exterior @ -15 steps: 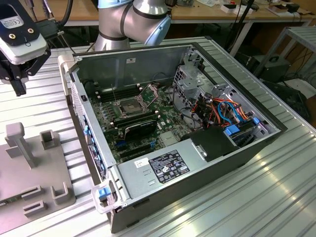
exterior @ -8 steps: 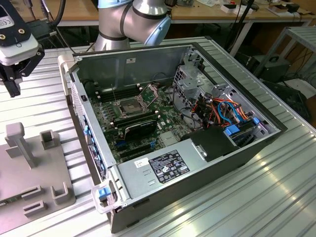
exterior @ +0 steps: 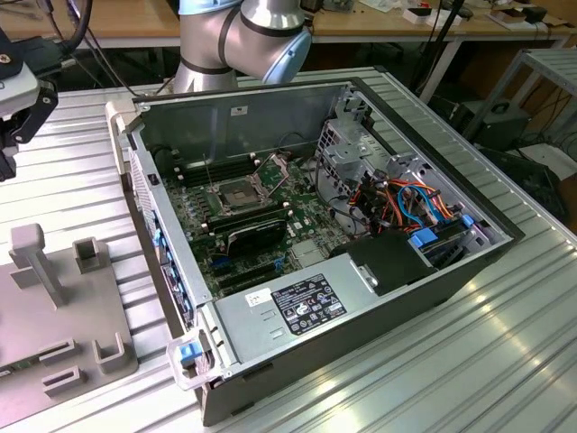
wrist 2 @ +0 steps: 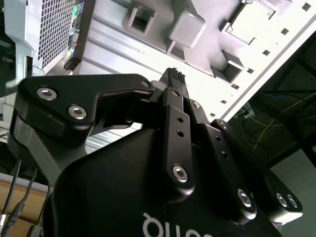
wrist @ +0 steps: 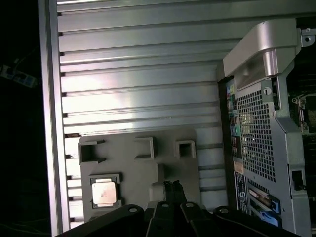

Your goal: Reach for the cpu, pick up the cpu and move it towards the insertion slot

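Most of my gripper is cut off; jaws pinched together, empty, near the cpu, bare tray between.

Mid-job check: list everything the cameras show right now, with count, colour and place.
cpu: one, silver-grey, in a recess of the fixture plate.
insertion slot: one, silver frame, dark centre, on the board inside the computer case.
fixture plate: one, grey, on the table, at the exterior view's left of the case.
computer case: one, dark grey, open, mid-table.
black card: one, beside the slot.
cables: a bundle, orange and blue, inside the case.
table: one, ribbed aluminium.
arm: one, silver and blue, behind the case.
gripper: one, black, shut, empty, over the plate, apart from the cpu.
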Controlling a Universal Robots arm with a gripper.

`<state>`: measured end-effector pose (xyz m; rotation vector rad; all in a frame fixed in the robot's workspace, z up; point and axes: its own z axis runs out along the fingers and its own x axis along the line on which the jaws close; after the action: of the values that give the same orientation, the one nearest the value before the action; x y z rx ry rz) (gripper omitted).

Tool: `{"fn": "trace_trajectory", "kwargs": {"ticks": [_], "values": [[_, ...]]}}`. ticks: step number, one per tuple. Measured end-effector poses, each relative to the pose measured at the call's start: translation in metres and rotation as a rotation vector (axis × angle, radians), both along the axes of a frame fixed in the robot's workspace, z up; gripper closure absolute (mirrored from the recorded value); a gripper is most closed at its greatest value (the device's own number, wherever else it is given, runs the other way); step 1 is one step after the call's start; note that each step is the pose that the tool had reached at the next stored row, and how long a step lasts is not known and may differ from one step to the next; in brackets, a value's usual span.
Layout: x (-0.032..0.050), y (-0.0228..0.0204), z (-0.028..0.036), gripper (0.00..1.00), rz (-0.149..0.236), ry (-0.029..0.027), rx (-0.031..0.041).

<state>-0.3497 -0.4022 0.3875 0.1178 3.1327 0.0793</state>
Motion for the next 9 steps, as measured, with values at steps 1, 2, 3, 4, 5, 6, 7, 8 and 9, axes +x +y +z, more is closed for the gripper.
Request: {"fn": "trace_trajectory", "kwargs": {"ticks": [1,2,3,4,5,6,7,8,9], "values": [[-0.0029,0.0,0.0,0.89,0.0,0.0,0.0],[-0.0052,0.0,0.0,0.89,0.0,0.0,0.0],[-0.0076,0.0,-0.0001,0.89,0.0,-0.0001,0.0001],[-0.0096,0.0,-0.0001,0.89,0.0,-0.0001,0.0],[-0.0127,0.0,-0.0001,0.89,0.0,0.0,0.0],[-0.0143,0.0,-0.0001,0.89,0.0,-0.0001,0.0001],[-0.0162,0.0,-0.0001,0.89,0.0,-0.0001,0.0001],[-0.0178,0.0,0.0,0.89,0.0,0.0,0.0],[-0.0183,-0.0001,-0.0001,0.89,0.0,-0.0001,0.0]]}}
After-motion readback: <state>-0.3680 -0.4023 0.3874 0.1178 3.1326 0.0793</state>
